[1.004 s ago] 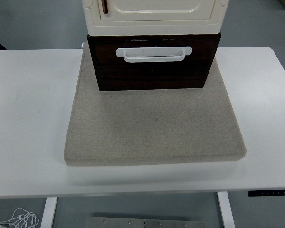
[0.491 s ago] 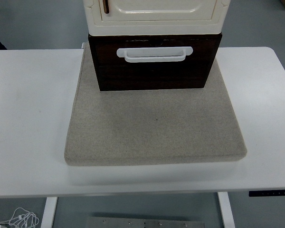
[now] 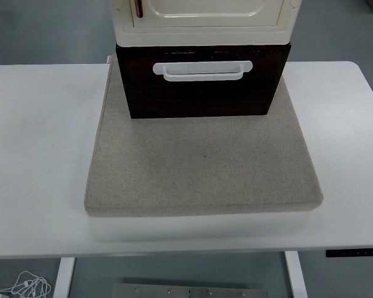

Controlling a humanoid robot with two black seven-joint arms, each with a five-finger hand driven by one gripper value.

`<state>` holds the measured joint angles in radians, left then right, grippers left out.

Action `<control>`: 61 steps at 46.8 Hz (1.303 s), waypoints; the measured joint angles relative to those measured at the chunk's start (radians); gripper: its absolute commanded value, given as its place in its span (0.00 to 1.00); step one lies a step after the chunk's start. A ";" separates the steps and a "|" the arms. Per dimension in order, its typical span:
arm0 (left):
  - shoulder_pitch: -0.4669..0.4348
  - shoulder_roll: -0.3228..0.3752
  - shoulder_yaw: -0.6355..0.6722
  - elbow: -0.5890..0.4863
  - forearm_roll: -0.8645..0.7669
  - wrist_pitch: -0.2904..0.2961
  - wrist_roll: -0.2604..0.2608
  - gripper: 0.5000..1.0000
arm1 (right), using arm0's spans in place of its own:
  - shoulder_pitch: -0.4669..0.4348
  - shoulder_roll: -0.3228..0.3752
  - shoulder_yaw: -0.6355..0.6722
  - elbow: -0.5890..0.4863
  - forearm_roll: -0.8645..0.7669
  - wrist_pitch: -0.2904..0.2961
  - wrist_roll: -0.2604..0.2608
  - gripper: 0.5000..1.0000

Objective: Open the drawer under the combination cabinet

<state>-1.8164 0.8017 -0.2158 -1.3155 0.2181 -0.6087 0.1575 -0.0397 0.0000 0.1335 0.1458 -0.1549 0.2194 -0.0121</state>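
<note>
Sitting shut: dark drawer (image 3: 202,93) under cream cabinet (image 3: 205,22), on grey mat (image 3: 202,167); white handle (image 3: 202,70) unobstructed; fingers unseen.

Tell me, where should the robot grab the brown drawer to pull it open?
Probably by the white handle on the drawer front. It is a wide bar standing out from the dark face, so fingers could likely hook it from the front, the table's near side, and pull straight back.

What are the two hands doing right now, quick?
Left hand: not in view.
Right hand: not in view.
The drawer is untouched, nothing on its handle.
</note>
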 measured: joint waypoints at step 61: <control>0.044 -0.158 0.214 -0.019 0.088 0.035 0.330 1.00 | -0.001 0.000 0.000 0.000 0.000 0.000 0.000 0.85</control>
<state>-1.7728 0.6440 -0.0018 -1.3340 0.3061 -0.5737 0.4879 -0.0409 0.0000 0.1334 0.1457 -0.1549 0.2193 -0.0125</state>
